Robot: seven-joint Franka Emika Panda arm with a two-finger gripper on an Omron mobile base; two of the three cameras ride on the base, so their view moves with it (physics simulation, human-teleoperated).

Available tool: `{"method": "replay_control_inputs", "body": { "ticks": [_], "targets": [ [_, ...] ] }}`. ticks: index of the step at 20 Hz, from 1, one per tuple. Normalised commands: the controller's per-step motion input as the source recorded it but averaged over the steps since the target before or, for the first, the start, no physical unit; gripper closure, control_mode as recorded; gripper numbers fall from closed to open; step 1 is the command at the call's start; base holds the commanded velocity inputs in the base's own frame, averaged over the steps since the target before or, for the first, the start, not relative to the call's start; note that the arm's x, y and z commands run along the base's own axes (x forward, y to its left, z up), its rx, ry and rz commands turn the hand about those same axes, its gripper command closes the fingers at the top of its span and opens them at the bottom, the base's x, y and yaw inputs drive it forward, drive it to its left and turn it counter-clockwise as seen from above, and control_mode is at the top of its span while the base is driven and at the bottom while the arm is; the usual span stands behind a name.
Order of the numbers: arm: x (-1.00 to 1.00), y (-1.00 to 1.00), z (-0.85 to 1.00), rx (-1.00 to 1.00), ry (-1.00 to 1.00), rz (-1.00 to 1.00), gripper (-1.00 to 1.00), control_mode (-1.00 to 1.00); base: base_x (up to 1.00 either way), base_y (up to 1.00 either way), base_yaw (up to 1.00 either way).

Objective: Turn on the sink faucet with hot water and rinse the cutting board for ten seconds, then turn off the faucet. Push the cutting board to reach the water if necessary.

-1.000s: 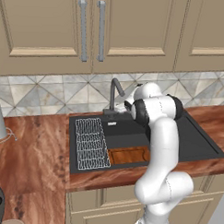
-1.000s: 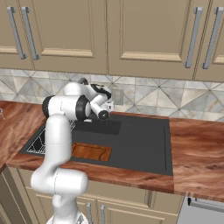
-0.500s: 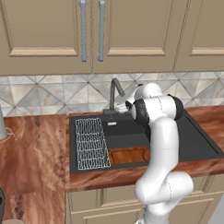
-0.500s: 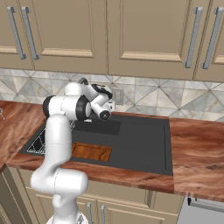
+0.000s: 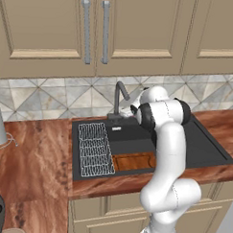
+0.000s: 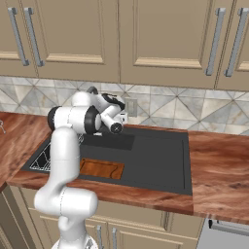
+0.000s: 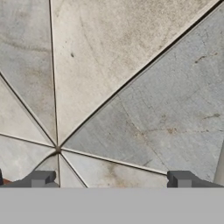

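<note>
1. Jaws are spread wide with nothing between them: in the hand view the two dark fingertips [image 7: 41, 178] sit far apart at the bottom, with just backsplash tile [image 7: 131, 87] up close behind them.
2. So the gripper [image 7: 111, 179] is basically staring at the wall. From the base cameras the hand is up at the back of the sink [image 5: 208, 151], near the tiles.
3. Sink faucet [image 5: 120, 92] stands at the back rim, tall neck bent forward at the top. From the left base view the arm's wrist sits just to the right of it. Can't tell if anything is touching the lever, it's too small and partly hidden.
4. Cutting board [image 5: 133, 161] lies flat in the basin near the front wall, reddish-brown with the lighter rim. Also visible from the right side [image 6: 101, 168].
5. White wire rack [image 5: 94, 148] sits just beside the board, on the left part of the sink.
6. Wood-grain countertop [image 5: 35, 153] runs around the sink, beige cabinets [image 5: 132, 28] above.
</note>
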Motion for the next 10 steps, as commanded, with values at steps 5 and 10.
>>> {"method": "replay_control_inputs", "body": {
  "ticks": [5,10],
  "targets": [
    [0.00,-0.51,0.00,0.00,0.00,0.00,-1.00,-1.00,0.00,0.00,0.00],
    [0.00,-0.61,0.00,0.00,0.00,0.00,-1.00,-1.00,0.00,0.00,0.00]
  ]
}}
